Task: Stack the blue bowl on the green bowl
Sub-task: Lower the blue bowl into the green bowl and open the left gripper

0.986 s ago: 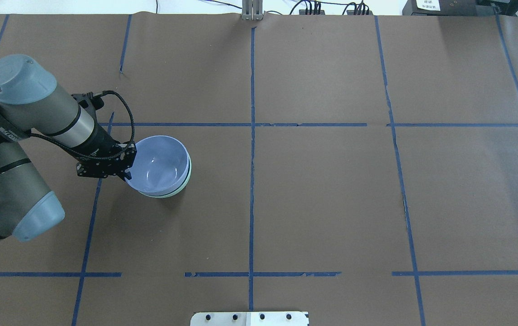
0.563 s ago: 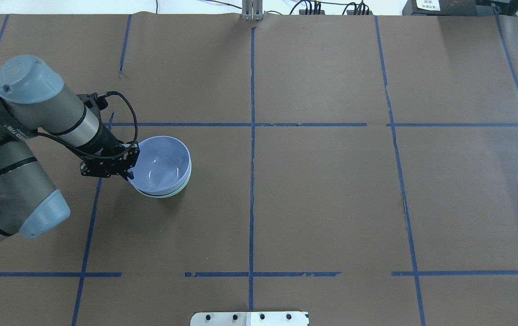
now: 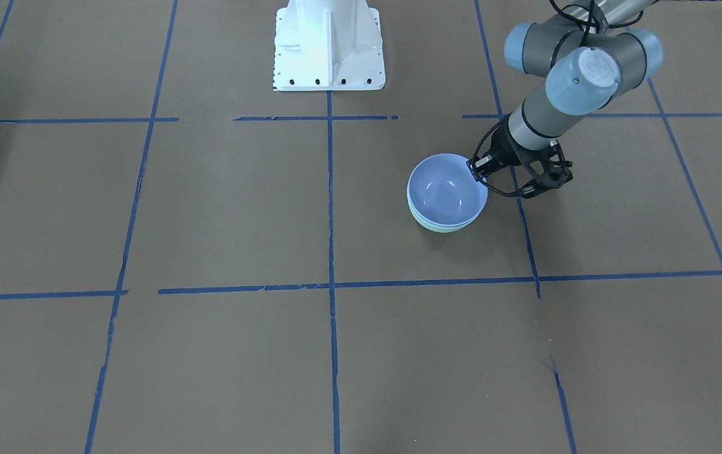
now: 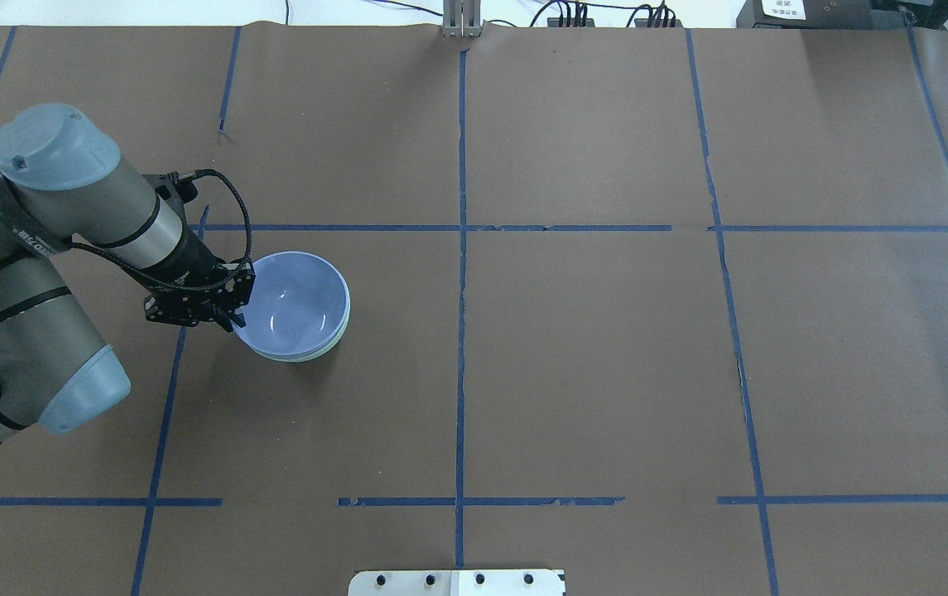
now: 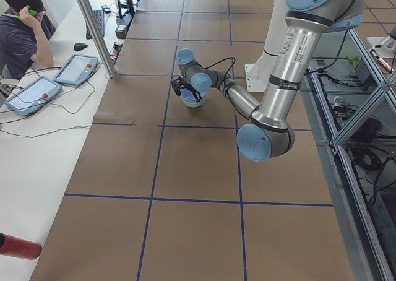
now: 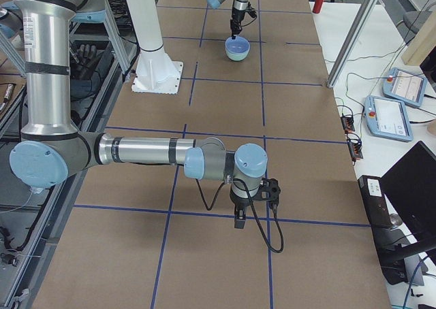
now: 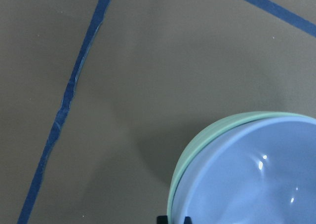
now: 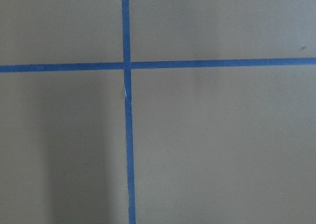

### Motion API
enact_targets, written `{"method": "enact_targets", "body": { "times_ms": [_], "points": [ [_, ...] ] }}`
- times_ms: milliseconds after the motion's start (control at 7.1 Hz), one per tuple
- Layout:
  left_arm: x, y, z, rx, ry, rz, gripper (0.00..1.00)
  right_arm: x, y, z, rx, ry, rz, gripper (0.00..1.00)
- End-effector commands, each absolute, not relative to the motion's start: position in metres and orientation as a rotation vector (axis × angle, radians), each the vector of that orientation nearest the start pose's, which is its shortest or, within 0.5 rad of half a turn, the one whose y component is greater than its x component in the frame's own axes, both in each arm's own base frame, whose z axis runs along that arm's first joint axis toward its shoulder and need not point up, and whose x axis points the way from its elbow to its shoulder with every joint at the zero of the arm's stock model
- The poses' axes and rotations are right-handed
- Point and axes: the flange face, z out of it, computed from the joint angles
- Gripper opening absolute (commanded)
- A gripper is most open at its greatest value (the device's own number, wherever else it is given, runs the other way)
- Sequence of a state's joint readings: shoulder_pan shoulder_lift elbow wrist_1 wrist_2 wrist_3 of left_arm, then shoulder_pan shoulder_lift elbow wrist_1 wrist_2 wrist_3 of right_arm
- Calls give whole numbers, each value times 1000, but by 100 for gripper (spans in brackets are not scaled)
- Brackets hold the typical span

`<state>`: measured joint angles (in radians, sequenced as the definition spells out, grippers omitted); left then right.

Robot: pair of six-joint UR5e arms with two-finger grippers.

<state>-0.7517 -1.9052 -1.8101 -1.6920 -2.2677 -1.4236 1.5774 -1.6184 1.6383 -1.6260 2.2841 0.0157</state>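
Pinching blue bowl (image 4: 295,302) rim, left pincer (image 4: 235,320)

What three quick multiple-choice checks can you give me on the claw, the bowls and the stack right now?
1. The left claw is: A at the blue bowl's rim; B far from both bowls; C under the bowls.
2. Bowls in view: A one; B two; C three.
3. The blue bowl is: A upside down; B upright, nested in the green bowl; C lifted high above it.
Key: A, it meets the rim in the overhead view; B, one blue, one green; B, only a green edge shows beneath it.
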Motion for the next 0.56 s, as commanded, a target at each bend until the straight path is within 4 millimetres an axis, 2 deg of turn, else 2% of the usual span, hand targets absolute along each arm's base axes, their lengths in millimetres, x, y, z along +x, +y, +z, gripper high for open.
{"method": "enact_targets", "body": {
  "times_ms": [0, 141, 282, 423],
  "points": [
    [382, -454, 339, -304, 905, -316, 100, 71, -468, 658, -38, -713, 35, 100],
    [372, -452, 332, -298, 924, -311, 100, 71, -468, 658, -37, -713, 33, 100],
    [345, -459, 334, -276, 935, -338, 100, 71, -468, 658, -38, -713, 35, 100],
    [297, -478, 357, -200, 929, -317, 100, 71, -468, 658, -38, -713, 35, 100]
  ]
}}
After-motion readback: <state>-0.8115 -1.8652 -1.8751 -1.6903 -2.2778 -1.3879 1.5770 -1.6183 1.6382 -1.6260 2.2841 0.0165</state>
